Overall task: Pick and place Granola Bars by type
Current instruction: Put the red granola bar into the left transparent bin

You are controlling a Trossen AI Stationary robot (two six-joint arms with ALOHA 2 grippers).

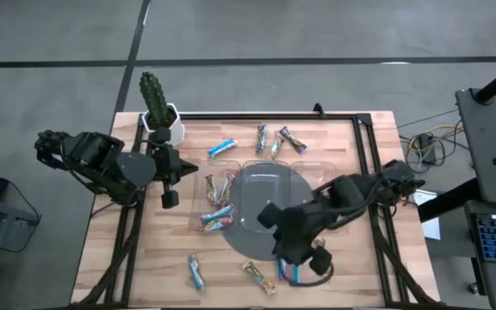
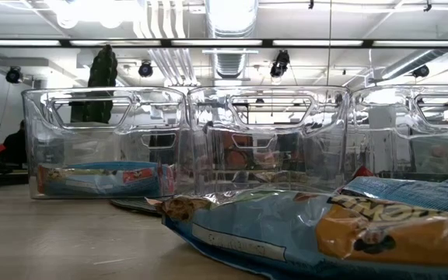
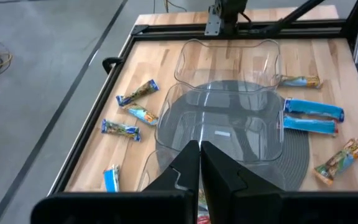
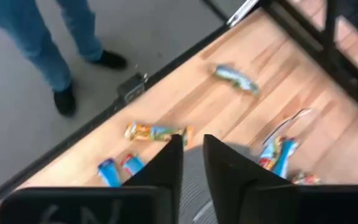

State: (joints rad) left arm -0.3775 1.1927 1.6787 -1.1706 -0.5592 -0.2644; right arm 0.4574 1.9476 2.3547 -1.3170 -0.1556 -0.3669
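Several wrapped granola bars lie flat on the wooden table. Blue bars [image 1: 293, 274], a golden bar [image 1: 258, 275] and a multicoloured bar [image 1: 196, 271] lie near the front edge. A blue bar [image 1: 222, 148] and three multicoloured bars [image 1: 275, 142] lie at the far side. Several bars [image 1: 217, 203] lie in the left compartment of the clear tray [image 1: 313, 168]. My left gripper [image 1: 169, 196] is shut and empty by the tray's left edge; it also shows in the left wrist view [image 3: 199, 155]. My right gripper [image 1: 284, 250], also in its wrist view [image 4: 192, 152], stands slightly open and empty above the grey mat, near the blue bars [image 4: 118, 168].
A dark round mat [image 1: 257, 245] lies under the tray. A potted cactus [image 1: 155, 103] stands at the far left corner. A black frame [image 1: 360, 146] borders the table. A person's legs [image 4: 67, 43] stand beyond the front edge. Bare wood shows at the front left.
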